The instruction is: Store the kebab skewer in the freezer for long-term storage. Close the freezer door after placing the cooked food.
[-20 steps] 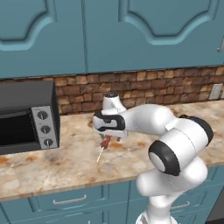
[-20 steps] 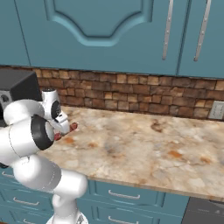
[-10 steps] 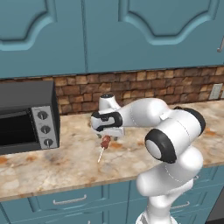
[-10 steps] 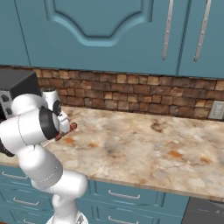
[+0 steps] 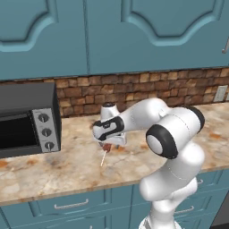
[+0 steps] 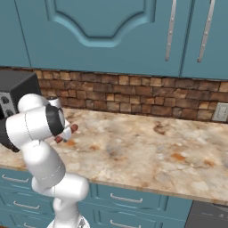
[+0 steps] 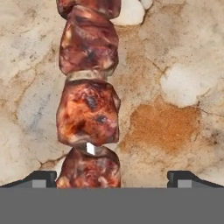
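The kebab skewer [image 5: 106, 148] lies flat on the marbled counter [image 5: 67, 167], its pale stick pointing toward the front edge. My gripper [image 5: 107, 143] hangs straight down just above its meat chunks, open. In the hand view the reddish-brown chunks [image 7: 87, 109] run top to bottom between the two fingertips [image 7: 43, 177], nearer the left one, with my gripper [image 7: 111, 179] astride them and not touching. From the right base view a bit of the meat [image 6: 72, 128] peeks out beside the arm. The freezer and the freezer door are out of view.
A black-fronted toaster oven [image 5: 27, 120] with three knobs stands on the counter to the left of the hand. Brick backsplash and teal wall cabinets [image 5: 112, 36] are behind and above. Bare counter stretches to the right [image 6: 156, 151], with a wall outlet [image 6: 220, 112] at the far right.
The hand has sunk slightly toward the skewer and shifted a little left, while the elbow has swung. The jaws stay wide and the skewer has not moved.
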